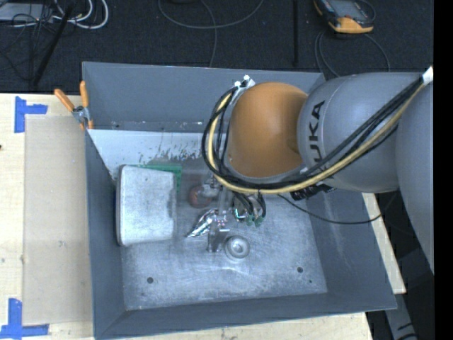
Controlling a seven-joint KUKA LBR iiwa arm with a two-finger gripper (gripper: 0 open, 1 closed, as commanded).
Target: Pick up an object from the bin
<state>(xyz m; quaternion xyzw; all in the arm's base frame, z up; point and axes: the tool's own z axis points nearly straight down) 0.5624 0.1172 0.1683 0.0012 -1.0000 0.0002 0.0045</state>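
Observation:
My gripper [211, 231] hangs low over the middle of the bin floor, below the orange wrist cover. Just to its right a small round silvery cap-like thing [237, 247] lies on the floor, close to the gripper's tip. To its left lies a pale grey rectangular block [146, 204], its right edge near the gripper. A small reddish-brown round thing [195, 196] sits just behind the gripper, partly hidden by the wrist.
A green flat thing [165, 167] lies behind the block at its back right corner. The arm and its looped cables cover the back right part of the bin.

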